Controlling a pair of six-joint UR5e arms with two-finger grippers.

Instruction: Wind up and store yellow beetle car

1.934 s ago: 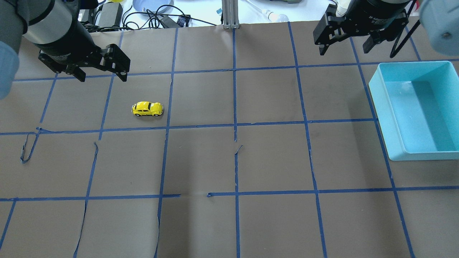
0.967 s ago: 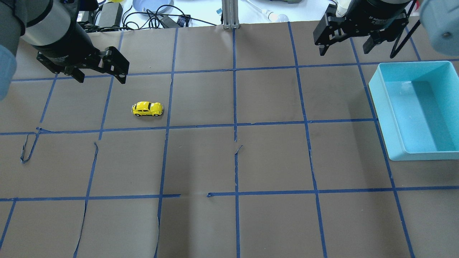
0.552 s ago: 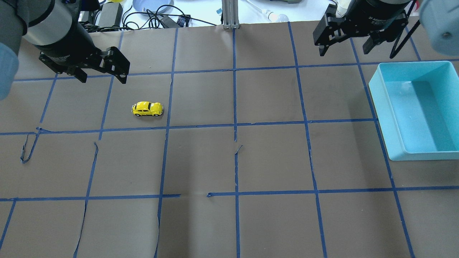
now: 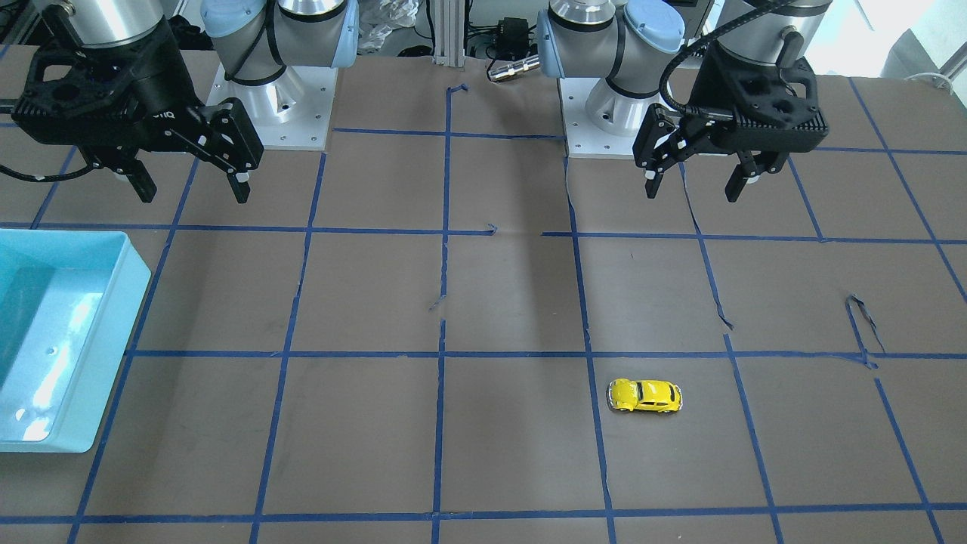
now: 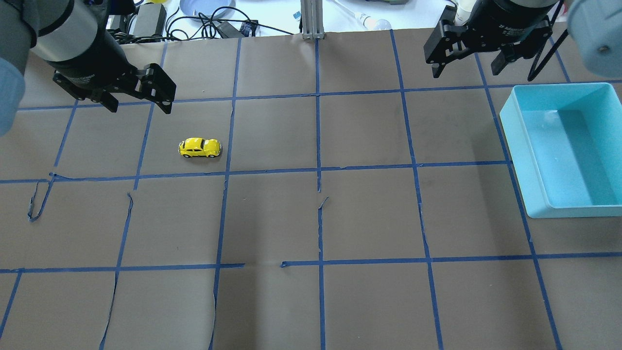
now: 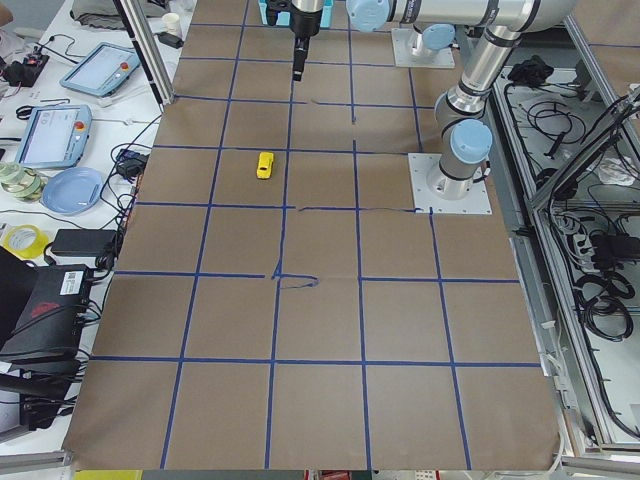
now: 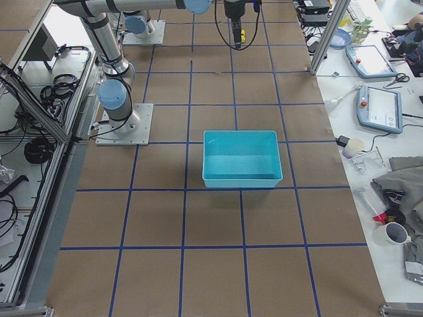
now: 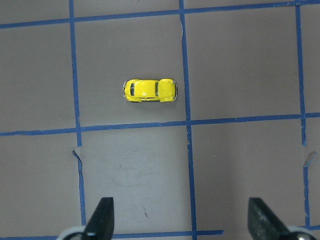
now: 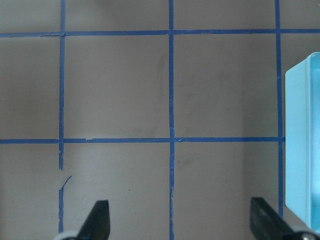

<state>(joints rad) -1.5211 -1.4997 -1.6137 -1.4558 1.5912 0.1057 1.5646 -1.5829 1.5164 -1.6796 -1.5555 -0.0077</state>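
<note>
Sitting upright on its wheels, the yellow beetle car point(image 5: 199, 148) rests on the brown worktop point(image 5: 369, 214) on the robot's left side. It lies inside one taped square, apart from the blue tape lines point(image 5: 272, 170) around it, with nothing touching it. The left wrist view shows it from above and clear of the fingers.

The left claw point(image 5: 140, 107) hovers above the worktop just to the far left of the car, released, its jaws spread wide with nothing between them. Over the last two seconds it has only drifted a little and has not come down, and the car has not shifted at all. So I judge that the task is still at its very start: no grasp, no winding, nothing stored.

The right claw point(image 5: 465, 72) is well apart at the far right, also released and empty. It has stayed in place and hangs near the far corner of the turquoise bin point(image 5: 525, 165). The bin stands open and empty on the right side, well apart from the car.

The next move probably belongs to the left claw: line up over the small rounded body and come down across its narrow width. The glossy shell and free wheels could let the car slip or roll if the jaws meet it off-centre.
</note>
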